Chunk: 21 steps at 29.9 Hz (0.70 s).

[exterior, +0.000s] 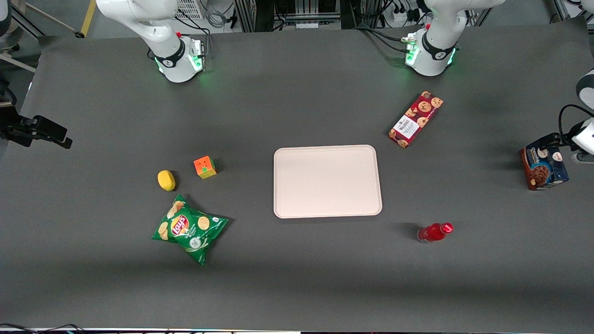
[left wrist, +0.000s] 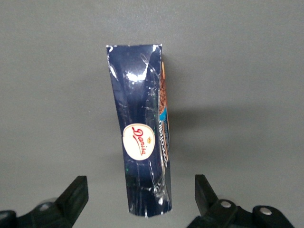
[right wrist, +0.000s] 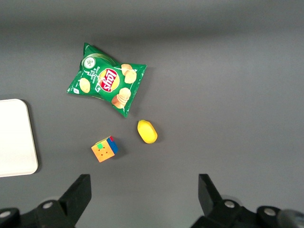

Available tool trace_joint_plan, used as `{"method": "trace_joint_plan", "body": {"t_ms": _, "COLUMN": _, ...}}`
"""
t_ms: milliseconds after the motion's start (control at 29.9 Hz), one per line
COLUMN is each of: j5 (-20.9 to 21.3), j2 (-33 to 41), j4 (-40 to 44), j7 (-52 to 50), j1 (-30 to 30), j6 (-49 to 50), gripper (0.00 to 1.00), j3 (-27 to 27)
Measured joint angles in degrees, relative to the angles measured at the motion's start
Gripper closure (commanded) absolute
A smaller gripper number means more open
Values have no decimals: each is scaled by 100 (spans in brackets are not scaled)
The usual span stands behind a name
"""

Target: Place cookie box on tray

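Dark blue cookie box (left wrist: 142, 142) with white oval logo, brown cookie print; cream-white tray (exterior: 327, 181); black pincer (left wrist: 141, 194) above box; grey worktop (exterior: 297, 278); red cookie-printed box (exterior: 416, 118).

The left arm was extended out toward its own end of the bench, with only its wrist seen at the edge of the front view. The gripper (left wrist: 141, 190) was held low over the bench, pointed downward. Its two dark fingers (left wrist: 76, 192) were spread wide apart, one to each side, and nothing was touched or held by them.
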<state>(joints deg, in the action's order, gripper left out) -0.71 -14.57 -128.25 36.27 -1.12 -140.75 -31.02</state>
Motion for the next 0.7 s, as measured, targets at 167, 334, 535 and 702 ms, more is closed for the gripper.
{"method": "trace_joint_plan", "body": {"t_ms": 167, "j5": -174, "j2": -200, "j4": -92, "j7": 28, "j1": -6, "j6": -197, "gripper": 0, "j3": 3}}
{"method": "trace_joint_plan", "body": {"t_ms": 334, "j5": -446, "j2": -349, "j4": -93, "j7": 267, "j1": -5, "j6": -281, "gripper": 0, "j3": 15}}
{"method": "trace_joint_plan", "body": {"t_ms": 535, "j5": -538, "j2": -409, "j4": -91, "j7": 373, "j1": -6, "j6": -290, "gripper": 0, "j3": 18}}
{"method": "trace_joint_plan", "body": {"t_ms": 702, "j5": -544, "j2": -414, "j4": -82, "j7": 405, "j1": -5, "j6": -294, "gripper": 32, "j3": 26}}
